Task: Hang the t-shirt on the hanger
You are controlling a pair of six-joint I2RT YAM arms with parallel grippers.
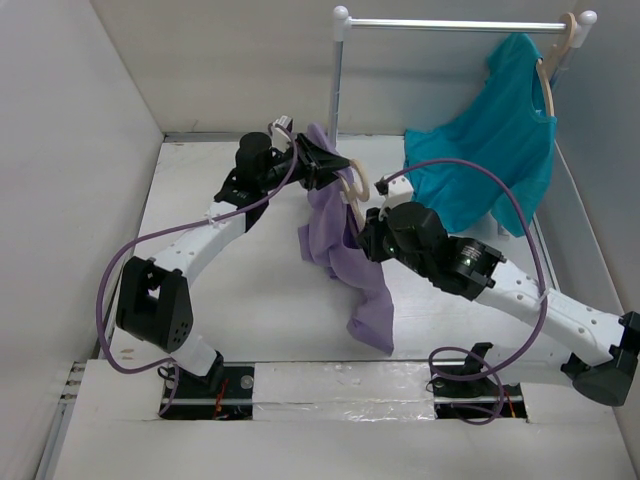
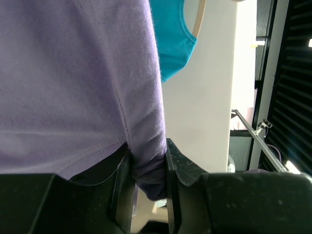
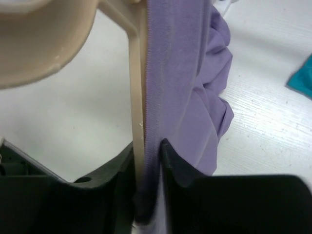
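Note:
The lavender t-shirt [image 1: 335, 245] hangs in mid-air between both arms, its lower end trailing onto the table. My left gripper [image 1: 322, 162] is shut on a bunch of its fabric at the top; in the left wrist view the cloth [image 2: 73, 73] is pinched between the fingers of my left gripper [image 2: 147, 163]. The pale wooden hanger [image 1: 357, 188] sits against the shirt's upper part. My right gripper [image 1: 368, 232] is shut on a thin hanger arm [image 3: 138, 97] together with the shirt's ribbed edge [image 3: 190, 73], both clamped in my right gripper [image 3: 147, 151].
A teal t-shirt [image 1: 500, 140] hangs on another hanger from the white rack [image 1: 337, 90] at the back right. White walls close in the table on the left and back. Purple cables loop over both arms.

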